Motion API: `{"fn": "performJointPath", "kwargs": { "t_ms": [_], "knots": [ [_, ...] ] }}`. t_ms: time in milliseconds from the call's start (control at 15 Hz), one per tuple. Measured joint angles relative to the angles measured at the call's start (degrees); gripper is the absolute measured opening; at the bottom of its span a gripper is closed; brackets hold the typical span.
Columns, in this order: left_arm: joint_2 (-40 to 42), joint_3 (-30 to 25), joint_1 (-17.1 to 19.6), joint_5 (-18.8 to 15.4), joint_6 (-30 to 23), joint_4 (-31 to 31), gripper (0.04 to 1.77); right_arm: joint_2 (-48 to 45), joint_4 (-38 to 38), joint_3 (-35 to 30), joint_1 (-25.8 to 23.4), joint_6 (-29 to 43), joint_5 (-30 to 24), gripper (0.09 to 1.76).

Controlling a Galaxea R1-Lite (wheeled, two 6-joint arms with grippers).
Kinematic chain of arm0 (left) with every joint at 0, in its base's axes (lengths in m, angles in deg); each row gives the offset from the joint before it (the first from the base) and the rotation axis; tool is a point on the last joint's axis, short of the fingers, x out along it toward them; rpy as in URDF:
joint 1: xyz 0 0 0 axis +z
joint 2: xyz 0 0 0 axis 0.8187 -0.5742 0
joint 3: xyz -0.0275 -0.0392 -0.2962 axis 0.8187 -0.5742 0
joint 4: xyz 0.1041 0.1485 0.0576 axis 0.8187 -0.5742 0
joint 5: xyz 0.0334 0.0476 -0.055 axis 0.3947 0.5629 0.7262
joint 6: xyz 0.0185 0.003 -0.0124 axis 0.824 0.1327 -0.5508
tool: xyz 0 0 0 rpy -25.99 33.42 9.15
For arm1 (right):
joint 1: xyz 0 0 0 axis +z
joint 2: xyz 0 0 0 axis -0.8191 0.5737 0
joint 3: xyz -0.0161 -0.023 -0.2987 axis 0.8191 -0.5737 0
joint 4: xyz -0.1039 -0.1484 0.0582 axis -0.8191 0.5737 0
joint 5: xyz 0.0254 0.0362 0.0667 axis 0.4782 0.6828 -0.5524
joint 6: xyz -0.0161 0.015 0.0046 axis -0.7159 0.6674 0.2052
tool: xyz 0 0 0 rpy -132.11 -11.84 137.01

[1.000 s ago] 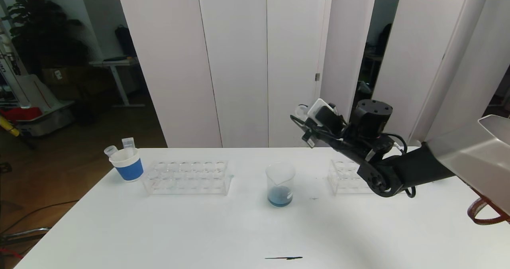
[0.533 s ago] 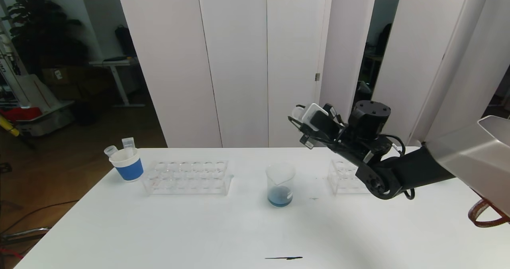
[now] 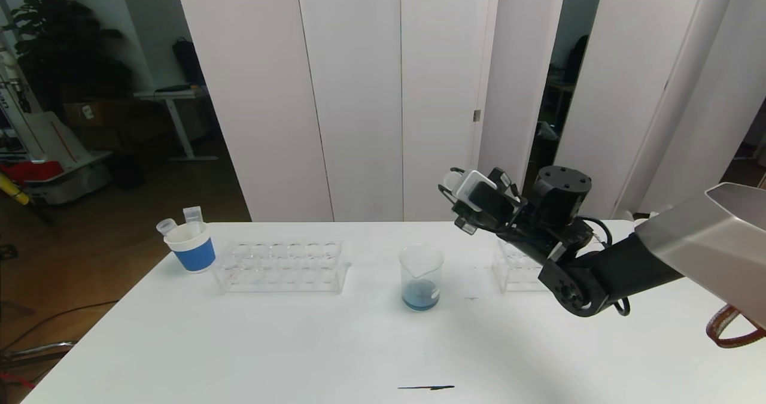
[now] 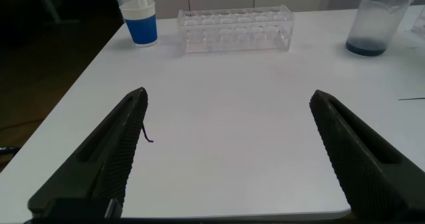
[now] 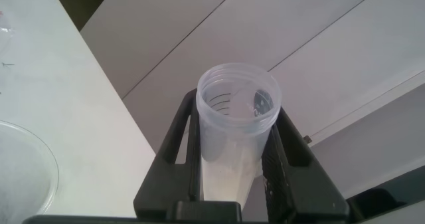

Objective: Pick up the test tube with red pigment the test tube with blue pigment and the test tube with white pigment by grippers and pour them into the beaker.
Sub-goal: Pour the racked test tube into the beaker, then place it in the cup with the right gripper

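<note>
**White tube held aloft beside the beaker**

The right hand (image 5: 232, 164) is raised above the table (image 3: 299, 344), up and to the right of the beaker (image 3: 421, 276). Its fingers are pinched on the white tube (image 5: 236, 127), open mouth outward, with pale cream liquid in the lower end between the fingers. In the head view the tube (image 3: 452, 181) shows only as a pale rim at the tip of the hand (image 3: 461, 203).

The beaker stands upright at mid-table with a shallow layer of blue liquid at the bottom. A clear rack (image 3: 281, 266) lies to its left, and a second rack (image 3: 516, 267) sits partly hidden behind the right arm. A blue-banded cup (image 3: 190, 246) with two clear tubes in it stands at the far left.

The left hand (image 4: 226, 157) hovers low over the near table, fingers spread wide, holding nothing.
</note>
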Motion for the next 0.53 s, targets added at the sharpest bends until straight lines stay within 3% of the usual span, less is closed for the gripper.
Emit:
{"fn": "performJointPath", "kwargs": {
  "t_ms": [400,533],
  "knots": [
    [0.0,0.0,0.0,-0.02,0.0,0.0,1.74,0.09,1.51,2.13,-0.55,-1.79,-1.11,0.59],
    [0.0,0.0,0.0,0.0,0.0,0.02,1.74,0.11,5.27,4.33,-0.78,-4.99,-4.22,0.59]
  ]
}}
